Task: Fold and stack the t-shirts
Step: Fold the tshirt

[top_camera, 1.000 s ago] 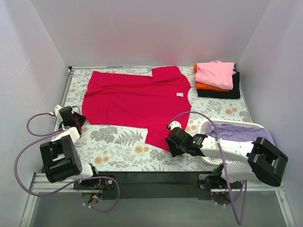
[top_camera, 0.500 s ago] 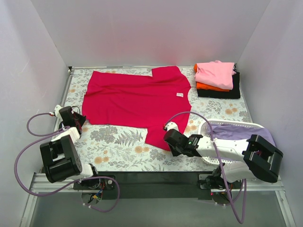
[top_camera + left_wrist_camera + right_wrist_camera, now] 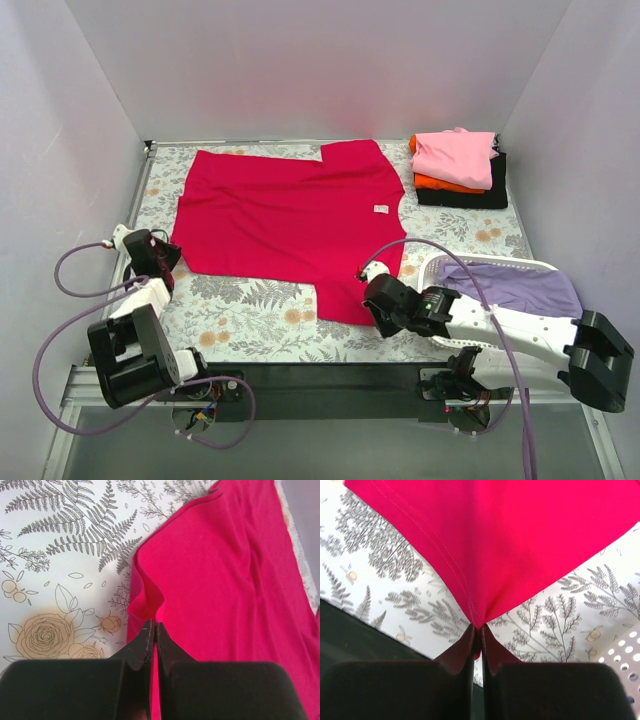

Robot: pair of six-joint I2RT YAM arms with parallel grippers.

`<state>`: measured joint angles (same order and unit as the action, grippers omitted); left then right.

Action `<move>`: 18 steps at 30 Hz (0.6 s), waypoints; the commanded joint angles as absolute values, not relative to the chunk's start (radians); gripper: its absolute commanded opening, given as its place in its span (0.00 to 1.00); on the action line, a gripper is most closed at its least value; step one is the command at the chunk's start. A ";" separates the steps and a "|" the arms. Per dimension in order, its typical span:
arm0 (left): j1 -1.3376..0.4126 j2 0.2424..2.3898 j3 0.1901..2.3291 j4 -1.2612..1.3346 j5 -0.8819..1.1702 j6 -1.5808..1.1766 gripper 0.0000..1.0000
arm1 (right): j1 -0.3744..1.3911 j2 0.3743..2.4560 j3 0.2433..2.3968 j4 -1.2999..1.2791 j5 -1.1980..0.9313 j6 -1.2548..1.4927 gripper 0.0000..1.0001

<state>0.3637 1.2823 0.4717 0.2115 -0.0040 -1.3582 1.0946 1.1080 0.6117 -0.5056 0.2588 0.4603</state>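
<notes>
The crimson t-shirt (image 3: 290,225) lies spread flat across the middle of the floral table (image 3: 260,320). The left gripper (image 3: 170,255) is closed tight on a fold at its near left corner. That arm is folded low along the table's left edge. The right gripper (image 3: 372,305) pinches the shirt's near right corner, its arm stretched low and leftward in front of the white mesh basket (image 3: 480,262), where the lavender tee (image 3: 520,288) lies. At the far right corner, the pink tee (image 3: 455,155) tops the orange tee (image 3: 440,184) and the black tee (image 3: 470,198).
</notes>
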 commanded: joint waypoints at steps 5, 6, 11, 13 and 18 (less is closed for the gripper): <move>0.353 1.051 0.353 0.173 0.012 -1.361 0.00 | 1.115 1.009 0.609 -0.597 0.143 0.443 0.01; 0.351 1.031 0.342 0.169 0.014 -1.364 0.00 | 1.118 1.005 0.612 -0.598 0.141 0.443 0.01; 0.321 0.893 0.295 0.109 -0.043 -1.381 0.00 | 1.146 0.980 0.617 -0.618 0.141 0.460 0.01; 0.296 0.852 0.279 0.075 -0.077 -1.396 0.00 | 1.149 0.947 0.615 -0.620 0.143 0.472 0.01; 0.281 0.759 0.271 0.061 -0.086 -1.434 0.00 | 1.149 0.899 0.647 -0.617 0.225 0.477 0.01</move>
<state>0.2859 0.7868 0.2691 0.0875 -0.0555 -1.4033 1.1419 0.9226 0.6064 -0.6044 0.1688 0.4675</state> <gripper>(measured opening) 0.021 0.022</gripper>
